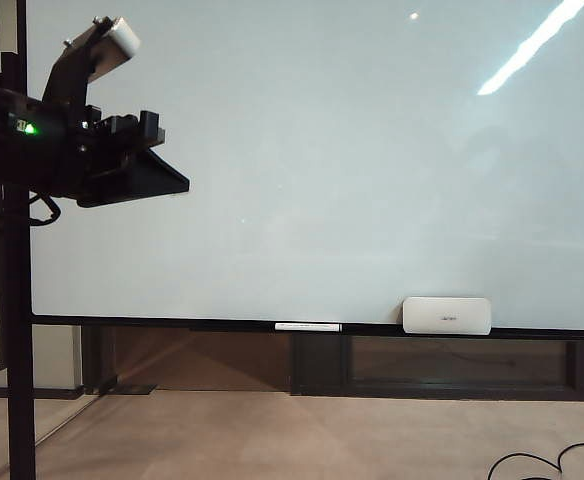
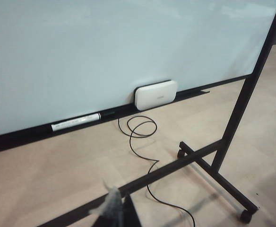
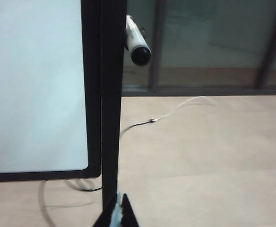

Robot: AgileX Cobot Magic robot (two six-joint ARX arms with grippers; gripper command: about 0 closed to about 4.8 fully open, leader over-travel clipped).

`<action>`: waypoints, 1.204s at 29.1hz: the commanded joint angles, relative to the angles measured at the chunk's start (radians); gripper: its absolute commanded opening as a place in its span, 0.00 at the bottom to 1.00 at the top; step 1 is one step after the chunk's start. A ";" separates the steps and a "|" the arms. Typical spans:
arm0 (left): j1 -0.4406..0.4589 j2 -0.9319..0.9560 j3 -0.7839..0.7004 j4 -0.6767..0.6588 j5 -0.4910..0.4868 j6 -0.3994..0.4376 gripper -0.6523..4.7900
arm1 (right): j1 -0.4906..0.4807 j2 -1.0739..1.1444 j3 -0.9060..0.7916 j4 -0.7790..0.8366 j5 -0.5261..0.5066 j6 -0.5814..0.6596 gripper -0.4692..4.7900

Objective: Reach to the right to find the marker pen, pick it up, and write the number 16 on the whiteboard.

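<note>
Right wrist view is showing the right gripper (image 3: 118, 210) with fingers pressed together, gripping nothing; the marker pen (image 3: 136, 41) is sticking out beyond the whiteboard (image 3: 34, 85) post, well ahead of it. The left gripper (image 2: 113, 208) is closed.

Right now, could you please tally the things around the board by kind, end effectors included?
whiteboard: 1
eraser block: 1, on the ledge
thin white stick: 1, on the ledge
marker pen: 1, beside the frame post
end effector: 2, left end effector facing the board, right end effector shut by the post
Total: 6
</note>
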 commanded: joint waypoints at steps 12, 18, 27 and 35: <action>-0.012 -0.002 0.005 0.014 -0.023 0.000 0.11 | -0.028 0.171 0.302 -0.041 -0.194 0.164 0.09; -0.012 0.000 0.005 -0.002 -0.023 0.009 0.11 | -0.018 0.212 0.399 -0.054 -0.197 0.159 0.09; -0.013 0.025 0.005 -0.002 -0.036 0.008 0.11 | -0.009 0.242 0.444 -0.050 -0.196 0.138 0.36; -0.013 0.025 0.005 -0.002 -0.036 0.009 0.11 | 0.012 0.242 0.451 -0.040 -0.157 0.142 0.42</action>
